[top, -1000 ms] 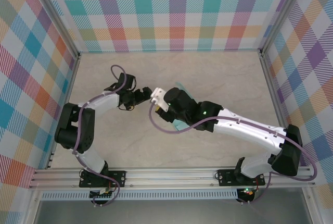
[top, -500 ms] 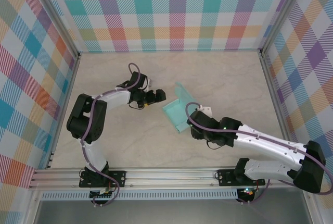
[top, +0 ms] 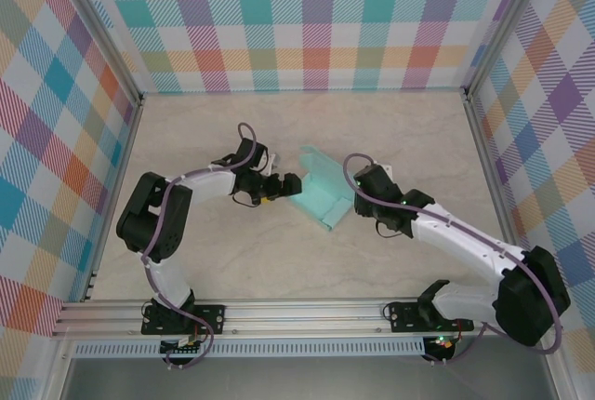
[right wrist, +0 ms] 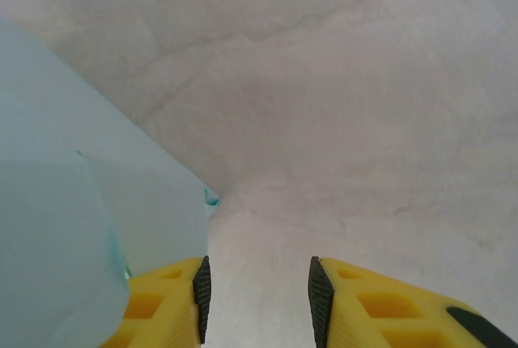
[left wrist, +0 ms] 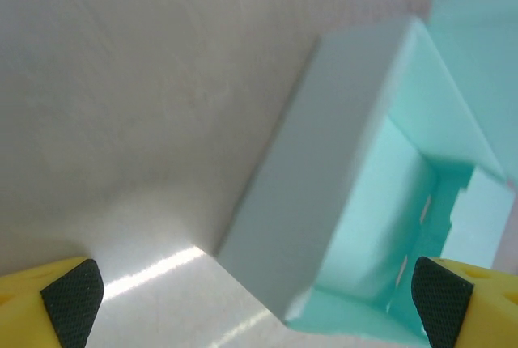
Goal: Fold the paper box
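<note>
Your left gripper (left wrist: 257, 291) has its jaws spread as wide as they go and grips nothing. The paper box (left wrist: 332, 178) sits right in front of it, its near corner reaching in between the two fingertips and its long wall running away ahead and to the right.

Your right gripper (right wrist: 255, 287) has its jaws drawn in to a part-open gap with only bare table (right wrist: 348, 121) between them. The box lies just off the outer side of its left finger; you cannot tell whether card and finger touch.

The box looks half made: walls stand around a shallow tray, while a broad flap leans up on the side away from the left gripper. You seem to be at the bracing step, one gripper on each side, before the flap goes over.

Next, ease the left gripper forward to steady that near wall, then bring the right across to tip the flap down. Go gently; thin card will likely slide or buckle.
</note>
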Controlling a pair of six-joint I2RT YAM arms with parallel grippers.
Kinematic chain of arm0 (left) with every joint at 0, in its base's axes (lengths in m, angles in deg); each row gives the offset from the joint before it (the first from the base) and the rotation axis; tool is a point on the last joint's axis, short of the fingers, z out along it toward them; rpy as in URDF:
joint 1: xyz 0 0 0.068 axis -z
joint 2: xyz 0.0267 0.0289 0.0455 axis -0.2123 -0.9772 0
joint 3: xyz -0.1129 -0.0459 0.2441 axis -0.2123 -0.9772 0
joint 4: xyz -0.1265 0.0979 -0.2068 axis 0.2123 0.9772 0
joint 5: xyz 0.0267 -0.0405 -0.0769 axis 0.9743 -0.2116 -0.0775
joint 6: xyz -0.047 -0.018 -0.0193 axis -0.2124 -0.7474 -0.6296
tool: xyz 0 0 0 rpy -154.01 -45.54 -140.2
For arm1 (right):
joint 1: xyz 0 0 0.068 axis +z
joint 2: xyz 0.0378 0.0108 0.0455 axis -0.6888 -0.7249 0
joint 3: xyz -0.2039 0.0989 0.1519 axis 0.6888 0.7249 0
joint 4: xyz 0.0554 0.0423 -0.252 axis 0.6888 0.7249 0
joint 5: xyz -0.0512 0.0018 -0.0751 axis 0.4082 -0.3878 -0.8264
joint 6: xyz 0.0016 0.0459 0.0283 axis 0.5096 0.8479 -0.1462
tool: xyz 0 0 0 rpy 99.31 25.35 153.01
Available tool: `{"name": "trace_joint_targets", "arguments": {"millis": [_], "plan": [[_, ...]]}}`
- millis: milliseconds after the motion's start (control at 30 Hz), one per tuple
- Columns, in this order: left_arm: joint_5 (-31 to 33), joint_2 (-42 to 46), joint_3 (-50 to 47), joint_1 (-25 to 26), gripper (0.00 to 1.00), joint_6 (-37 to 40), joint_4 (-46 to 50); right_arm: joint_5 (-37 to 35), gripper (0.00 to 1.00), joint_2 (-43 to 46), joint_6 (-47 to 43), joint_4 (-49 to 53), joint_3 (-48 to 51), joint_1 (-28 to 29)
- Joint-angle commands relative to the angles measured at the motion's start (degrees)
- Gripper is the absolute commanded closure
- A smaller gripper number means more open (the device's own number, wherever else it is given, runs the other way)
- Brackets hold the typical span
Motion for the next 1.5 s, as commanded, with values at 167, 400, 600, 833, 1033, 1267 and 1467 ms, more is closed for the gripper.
{"name": "trace_joint_targets", "arguments": {"millis": [167,400,600,833,1033,1267,1467], "plan": [[-4.82,2.18,-0.46,3.57,0.00,4.22,6.93,9.62,0.56,-3.94,-9.56,-16.08,0.70,-9.05],[-8.75,3.23,2.13,4.74,0.00,6.64,10.09,10.80,0.53,-10.25,-10.97,-14.77,-8.01,-14.98],[4.54,13.58,-2.88,3.37,0.00,3.70,8.55,14.20,0.54,0.23,0.17,-3.52,-4.81,-15.10],[17.20,14.42,-7.89,3.24,0.02,1.94,-1.78,17.59,0.53,8.61,-0.28,-3.86,6.28,-7.02],[19.67,11.38,-9.98,5.10,0.05,3.79,-11.02,17.49,0.53,-3.20,-3.92,-18.47,7.97,-3.97],[20.76,10.26,-11.91,6.49,0.12,3.83,-17.93,14.92,0.58,-10.63,-6.77,-25.24,5.50,-4.10],[20.43,7.48,-11.51,6.91,0.18,3.77,-19.70,13.02,0.59,-15.49,-10.28,-25.38,3.78,-4.21]]}}
